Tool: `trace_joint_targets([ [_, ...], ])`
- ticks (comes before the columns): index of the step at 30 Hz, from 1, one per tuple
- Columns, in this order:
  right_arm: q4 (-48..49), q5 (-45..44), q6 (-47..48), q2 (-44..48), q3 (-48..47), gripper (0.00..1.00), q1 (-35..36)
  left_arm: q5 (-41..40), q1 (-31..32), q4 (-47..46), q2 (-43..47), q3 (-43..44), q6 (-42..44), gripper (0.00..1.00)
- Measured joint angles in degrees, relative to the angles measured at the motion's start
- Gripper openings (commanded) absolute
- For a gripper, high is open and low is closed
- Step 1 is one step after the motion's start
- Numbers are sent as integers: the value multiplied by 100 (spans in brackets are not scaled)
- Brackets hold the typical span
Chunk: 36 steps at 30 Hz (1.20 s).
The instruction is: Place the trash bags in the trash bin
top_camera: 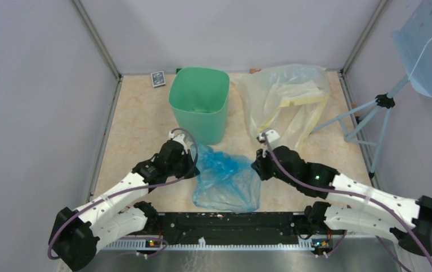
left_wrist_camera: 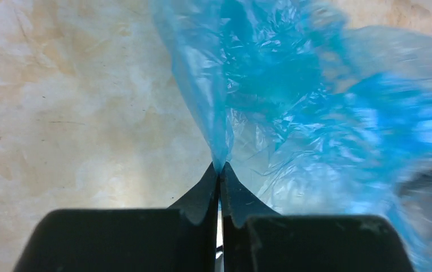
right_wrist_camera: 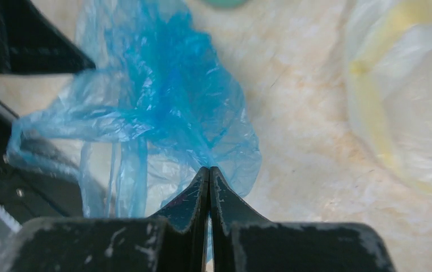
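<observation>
- Worktop [top_camera: 134, 141]: beige, marbled surface that carries every item listed below.
- Clear bag [top_camera: 284, 96]: large and crumpled with yellow bands. It lies at the far right of the worktop, just right of the trash bin.
- Trash bin [top_camera: 199, 105]: mint green, upright, mouth open upward, at the far centre of the worktop. Its interior shows only green.
- Trash bag [top_camera: 228, 181]: thin, crinkled, translucent blue film. It is outside the bin, on its near side, spread between the two tools.
- Left tool [left_wrist_camera: 220, 167]: clenched, tips together, grasping a gathered fold at the left edge of the trash bag.
- Right tool [right_wrist_camera: 209, 170]: clenched, tips together, grasping the right edge of the trash bag.
- Small patterned box [top_camera: 157, 79]: at the far edge of the worktop, just left of the bin.
</observation>
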<state>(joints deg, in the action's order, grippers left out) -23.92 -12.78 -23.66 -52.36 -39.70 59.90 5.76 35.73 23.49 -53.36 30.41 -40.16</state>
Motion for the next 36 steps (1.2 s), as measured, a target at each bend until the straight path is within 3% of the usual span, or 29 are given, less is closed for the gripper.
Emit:
trace_joint_targets([
  [8,4,-1637,-229,1744,153,0,0,-201,-39,-282,-236,-11,48,0],
  [15,22,-2052,-295,2391,328,0,0,-223,-46,-435,-463,-11,105,0],
  [21,-614,-2699,-852,2752,374,0,0,-332,-111,-452,-439,-52,52,0],
  [26,-1174,-3482,-1550,3683,481,0,0,-199,-437,-584,-31,-564,-177,0],
  [28,-1241,-3550,-1652,3934,529,0,0,-57,-483,-680,48,-662,-245,0],
  [31,-1099,-3410,-1438,4109,684,13,0,70,-509,-802,61,-691,-275,0],
  [36,-457,-2323,-734,4118,933,20,0,376,-538,-986,37,-756,-138,0],
])
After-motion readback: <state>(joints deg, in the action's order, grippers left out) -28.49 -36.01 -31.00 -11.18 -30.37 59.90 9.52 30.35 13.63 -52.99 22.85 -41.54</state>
